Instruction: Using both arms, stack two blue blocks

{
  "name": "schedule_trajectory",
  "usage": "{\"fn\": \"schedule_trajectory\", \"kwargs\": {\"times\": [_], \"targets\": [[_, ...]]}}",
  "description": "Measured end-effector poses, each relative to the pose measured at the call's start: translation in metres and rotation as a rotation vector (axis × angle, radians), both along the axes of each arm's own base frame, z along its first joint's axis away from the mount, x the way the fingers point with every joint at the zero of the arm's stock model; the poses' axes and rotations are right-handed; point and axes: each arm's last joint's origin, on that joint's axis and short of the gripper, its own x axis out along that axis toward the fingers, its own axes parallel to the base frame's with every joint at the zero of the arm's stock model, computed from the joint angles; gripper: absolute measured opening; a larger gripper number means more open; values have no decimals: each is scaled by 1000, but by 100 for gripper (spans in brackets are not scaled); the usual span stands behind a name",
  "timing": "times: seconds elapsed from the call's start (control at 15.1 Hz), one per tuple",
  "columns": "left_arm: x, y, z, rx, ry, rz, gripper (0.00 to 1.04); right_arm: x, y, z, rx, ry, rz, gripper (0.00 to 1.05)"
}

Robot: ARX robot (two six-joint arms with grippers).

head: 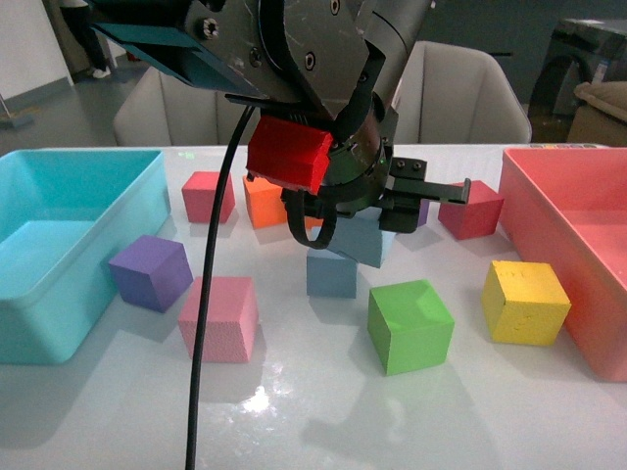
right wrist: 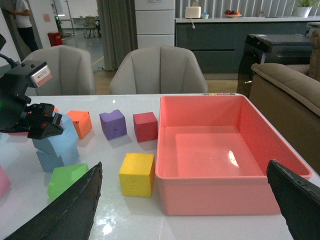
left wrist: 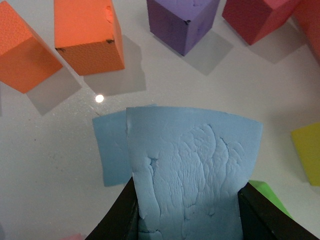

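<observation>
My left pincer (left wrist: 186,220) is clenched on a matte pale blue foam cube (left wrist: 192,160), with its black jaws pressing two opposite side faces. That cube sits tilted above the second pale blue foam cube (head: 331,276), which rests on the glossy white surface (head: 294,411) just behind a bright green foam cube (head: 409,325). My right pincer (right wrist: 180,210) is released. Its two dark fingers are spread wide with nothing between them, and it is well apart from both blue cubes.

I judge the foam to be light and soft. The face nearest my left wrist camera is creased and wrinkled, so a hard squeeze would probably bow it, and it might skew when let go. The matte, pitted skin should not slip. The best hold looks like a gentle one, flat on opposite faces.

My own arm covers much of the held cube in the front view, so I cannot tell whether it touches the lower cube or hangs just above it. From my left wrist, only an offset strip of the lower cube shows. My left jaw tips are in view against the sides of the held cube.
</observation>
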Motion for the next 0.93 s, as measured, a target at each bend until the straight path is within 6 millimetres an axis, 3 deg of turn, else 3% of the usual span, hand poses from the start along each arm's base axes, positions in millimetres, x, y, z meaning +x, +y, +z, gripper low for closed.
{"fn": "schedule_trajectory", "kwargs": {"times": [0.33, 0.73, 0.79, 0.93], "targets": [[33, 16, -4, 26, 39, 6, 39, 0, 0, 0, 0, 0, 0, 98], [39, 19, -9, 27, 65, 14, 39, 0, 0, 0, 0, 0, 0, 98], [39, 19, -10, 28, 68, 14, 44, 0, 0, 0, 0, 0, 0, 98], [40, 19, -11, 24, 71, 10, 68, 0, 0, 0, 0, 0, 0, 98]]}}
